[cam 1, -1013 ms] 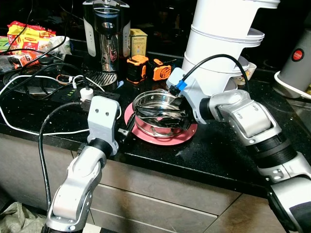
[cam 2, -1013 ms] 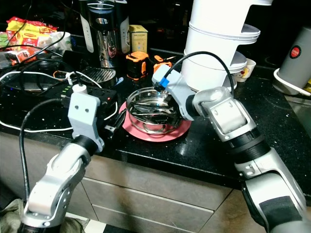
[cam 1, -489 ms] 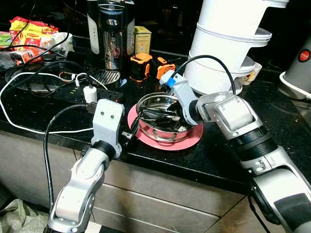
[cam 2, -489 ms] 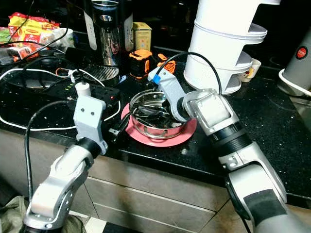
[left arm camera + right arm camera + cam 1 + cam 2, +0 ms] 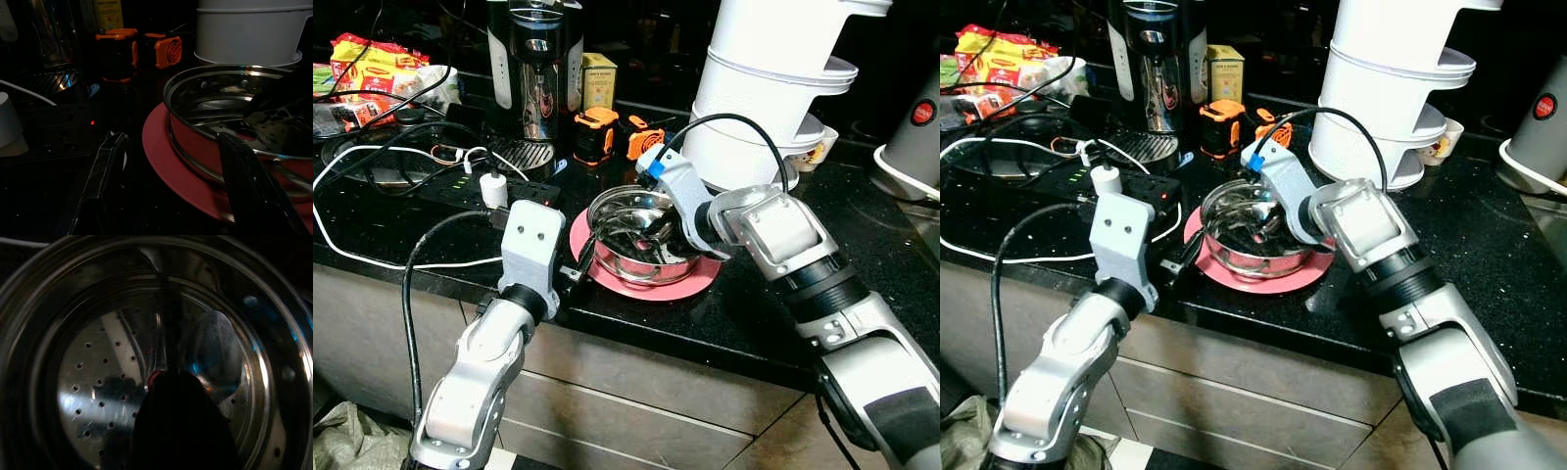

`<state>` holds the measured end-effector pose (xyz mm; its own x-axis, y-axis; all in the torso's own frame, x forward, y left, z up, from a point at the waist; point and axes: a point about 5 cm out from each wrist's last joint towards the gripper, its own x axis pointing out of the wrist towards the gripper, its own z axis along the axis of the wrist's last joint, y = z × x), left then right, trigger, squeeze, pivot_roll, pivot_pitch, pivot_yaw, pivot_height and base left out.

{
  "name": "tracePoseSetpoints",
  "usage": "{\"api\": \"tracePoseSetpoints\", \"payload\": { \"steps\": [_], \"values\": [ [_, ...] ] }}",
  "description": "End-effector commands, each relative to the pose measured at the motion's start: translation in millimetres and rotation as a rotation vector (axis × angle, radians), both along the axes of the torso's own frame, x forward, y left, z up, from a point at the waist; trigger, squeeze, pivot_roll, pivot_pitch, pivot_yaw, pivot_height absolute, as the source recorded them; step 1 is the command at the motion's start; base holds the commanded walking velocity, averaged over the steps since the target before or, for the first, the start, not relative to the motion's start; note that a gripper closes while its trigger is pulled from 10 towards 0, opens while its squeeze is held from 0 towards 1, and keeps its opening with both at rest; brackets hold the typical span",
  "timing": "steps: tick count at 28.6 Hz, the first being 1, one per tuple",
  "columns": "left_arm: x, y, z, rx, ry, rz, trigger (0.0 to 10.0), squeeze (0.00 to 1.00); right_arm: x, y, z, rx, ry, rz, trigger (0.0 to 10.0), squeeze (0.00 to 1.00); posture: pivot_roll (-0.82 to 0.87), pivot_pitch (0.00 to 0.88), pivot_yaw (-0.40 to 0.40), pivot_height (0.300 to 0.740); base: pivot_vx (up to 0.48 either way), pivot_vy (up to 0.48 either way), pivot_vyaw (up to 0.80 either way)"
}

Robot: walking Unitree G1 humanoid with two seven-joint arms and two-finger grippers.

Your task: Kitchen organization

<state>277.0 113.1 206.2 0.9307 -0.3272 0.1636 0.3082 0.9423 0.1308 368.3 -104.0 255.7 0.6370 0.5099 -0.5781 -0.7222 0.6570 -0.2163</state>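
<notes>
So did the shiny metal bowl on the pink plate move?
No. The shiny metal bowl sits centred on the round pink plate as before; the camera shifted.

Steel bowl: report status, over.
Right gripper down inside steel bowl, fingers hidden. Left gripper open beside pink plate. Bowl on plate. Power strip, cables close left.

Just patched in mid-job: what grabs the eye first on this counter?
The shiny steel bowl on the pink plate at the front edge of the black counter, with the right tool reaching down inside it. The left tool sits open at the plate's near-left rim. Behind them rises a tall stack of white containers, and a tangle of cables sprawls to the left.
</notes>
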Motion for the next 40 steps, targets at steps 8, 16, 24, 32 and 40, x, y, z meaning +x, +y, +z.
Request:
{"api": "tracePoseSetpoints", "payload": {
  "steps": [8, 16, 24, 32, 40],
  "values": [
    [-1.0, -2.9, 0, 0.006, 0.002, -0.004, 10.0, 0.0, 2.5, -4.0, 10, 0.059, -0.025, -0.026, 0.0, 0.0, 0.03, 0.0, -0.124, 0.74, 0.0, 0.0, 0.0],
    [-0.1, -4.3, 1, -0.002, 0.002, -0.007, 10.0, 0.0, 4.2, -8.3, 22, 0.121, -0.064, -0.026, 0.0, 0.0, 0.03, 0.0, -0.124, 0.74, 0.0, 0.0, 0.0],
    [0.5, -3.5, 2, -0.013, 0.002, -0.006, 10.0, 0.0, 8.3, -27.0, 29, 0.167, -0.093, -0.092, 0.0, 0.0, 0.03, 0.0, -0.123, 0.74, 0.0, 0.0, 0.0],
    [0.9, -4.0, 2, -0.019, 0.001, -0.012, 10.0, 0.0, 8.2, -43.5, 41, 0.314, -0.113, -0.12, 0.0, 0.0, 0.03, 0.0, -0.12, 0.74, 0.0, 0.0, 0.0],
    [-0.7, -3.0, 4, -0.024, 0.0, -0.01, 10.0, 0.0, 9.1, -101.6, 42, 0.336, -0.149, -0.319, 0.0, 0.0, 0.03, 0.0, -0.117, 0.74, 0.0, 0.0, 0.0]
  ]
}}
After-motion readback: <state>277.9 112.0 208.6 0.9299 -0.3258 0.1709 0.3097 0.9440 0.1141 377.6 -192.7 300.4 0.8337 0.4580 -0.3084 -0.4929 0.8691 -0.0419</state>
